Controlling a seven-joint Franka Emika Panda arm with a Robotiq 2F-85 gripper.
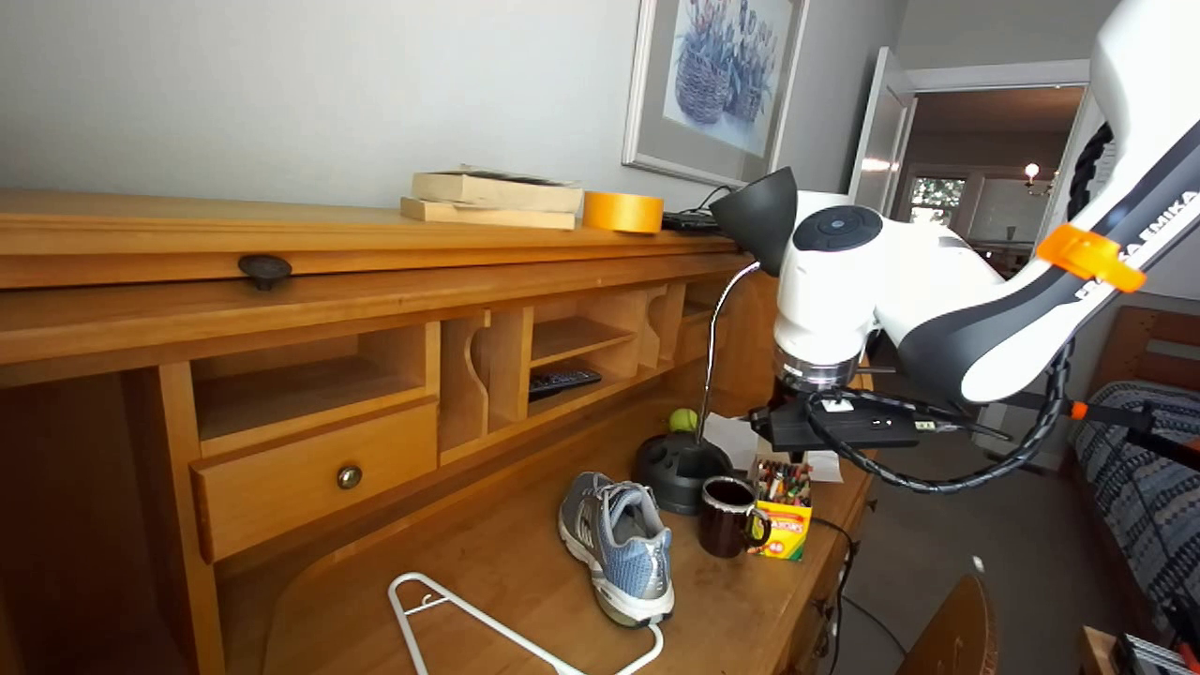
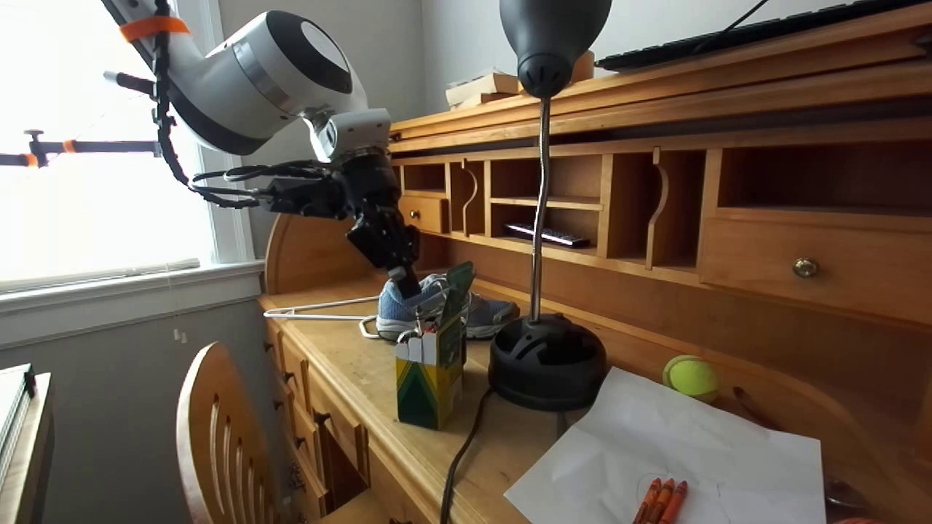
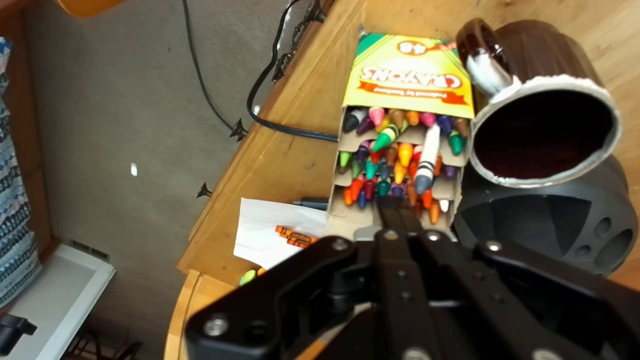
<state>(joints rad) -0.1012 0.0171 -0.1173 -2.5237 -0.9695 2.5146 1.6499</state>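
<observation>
My gripper is shut, its fingers together and nothing visible between them. In the wrist view its tips overlap the back row of crayons in a yellow and green box; whether they touch cannot be told. A white-wrapped grey crayon and a green one lie aslant on top of the rest. Beside the box stands a dark brown mug with a pale rim. An exterior view has the box's green lid raised, near the gripper. Orange crayons rest on white paper.
Close to the mug stands a black desk lamp base, its stem rising past the arm. A blue-grey shoe, a white hanger and a tennis ball are on the desk. A wooden chair stands at its front edge.
</observation>
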